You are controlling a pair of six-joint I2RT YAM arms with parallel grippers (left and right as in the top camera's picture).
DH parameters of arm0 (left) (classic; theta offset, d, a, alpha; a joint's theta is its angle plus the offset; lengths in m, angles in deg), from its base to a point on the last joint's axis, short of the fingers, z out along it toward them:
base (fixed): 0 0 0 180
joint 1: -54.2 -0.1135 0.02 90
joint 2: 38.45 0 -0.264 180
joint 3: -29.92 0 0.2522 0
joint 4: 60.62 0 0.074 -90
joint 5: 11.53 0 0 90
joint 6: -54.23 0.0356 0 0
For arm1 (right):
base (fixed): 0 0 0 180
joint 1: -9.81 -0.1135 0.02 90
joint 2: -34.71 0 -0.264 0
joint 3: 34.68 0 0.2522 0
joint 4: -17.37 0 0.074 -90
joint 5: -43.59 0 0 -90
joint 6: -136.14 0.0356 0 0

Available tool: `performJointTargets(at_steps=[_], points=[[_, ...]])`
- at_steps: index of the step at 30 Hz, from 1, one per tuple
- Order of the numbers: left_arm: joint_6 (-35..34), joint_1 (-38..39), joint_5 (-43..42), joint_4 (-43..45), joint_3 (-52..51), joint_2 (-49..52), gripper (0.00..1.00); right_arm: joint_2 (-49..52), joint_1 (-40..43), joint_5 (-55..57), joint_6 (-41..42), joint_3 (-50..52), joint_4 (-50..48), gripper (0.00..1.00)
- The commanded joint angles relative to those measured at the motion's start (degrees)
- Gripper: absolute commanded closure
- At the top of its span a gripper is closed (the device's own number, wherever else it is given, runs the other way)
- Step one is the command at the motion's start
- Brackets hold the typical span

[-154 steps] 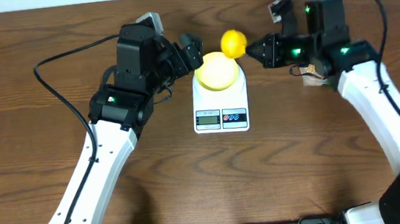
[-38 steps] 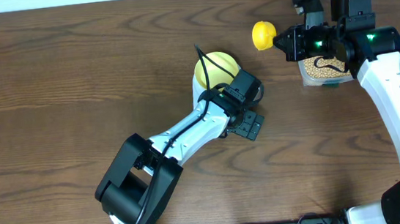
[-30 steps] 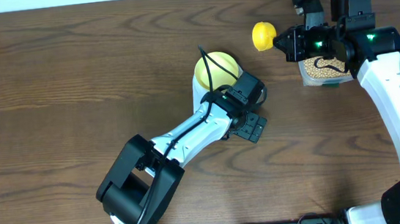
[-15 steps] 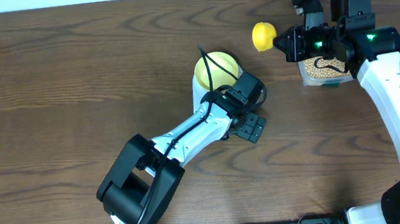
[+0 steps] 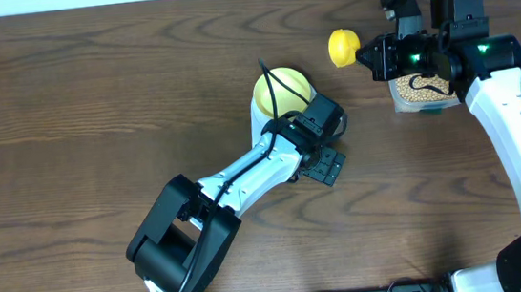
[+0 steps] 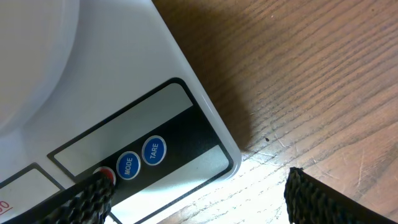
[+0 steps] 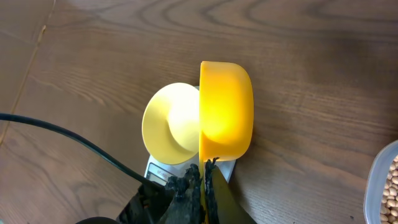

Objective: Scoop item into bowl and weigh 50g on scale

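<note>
The pale yellow-green bowl point(image 5: 282, 88) stands on the white scale point(image 6: 155, 74), also seen in the right wrist view point(image 7: 171, 124). My left gripper point(image 5: 325, 165) is open at the scale's front. In the left wrist view point(image 6: 199, 208) one finger lies over the red button next to MODE and TARE, the other over bare table. My right gripper point(image 5: 374, 55) is shut on the handle of the yellow scoop point(image 5: 343, 46), held in the air right of the bowl. The wrist view shows the scoop point(image 7: 227, 109) from outside. The tan beans point(image 5: 416, 91) lie in the clear tub point(image 5: 398, 104).
My left arm lies diagonally across the table's middle and covers most of the scale in the overhead view. A black cable point(image 7: 74, 140) runs over the table by the scale. The tub's rim point(image 7: 378, 180) shows at the right edge of the right wrist view.
Since five seconds ago my left arm swung from behind the scale to its front, and my right gripper carried the scoop back toward the tub. In the last second nothing visibly moved.
</note>
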Motion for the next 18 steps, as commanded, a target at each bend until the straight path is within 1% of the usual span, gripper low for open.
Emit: performJointTargets(at_steps=[1,7,12,15,18], points=[[0.81,-0.04,-1.18,0.13,0.2,2.51,0.11,-0.26,-0.17,-0.17,-0.79,-1.25,0.02,0.99],[0.72,-0.74,-1.38,0.39,0.22,2.75,0.09,-0.26,-0.17,-0.2,-0.79,-1.25,0.17,0.99],[-0.96,-2.21,-1.88,0.33,0.61,2.36,0.1,-0.26,-0.17,-0.17,-0.83,-1.25,0.35,0.99],[-0.22,-2.32,-2.23,-0.76,1.49,0.9,0.1,-0.26,-0.17,-0.17,-1.31,-1.25,0.26,0.99],[0.11,-2.23,-2.4,-1.05,1.64,-2.67,0.09,-0.26,-0.15,-0.17,-1.51,-1.25,0.28,0.99]])
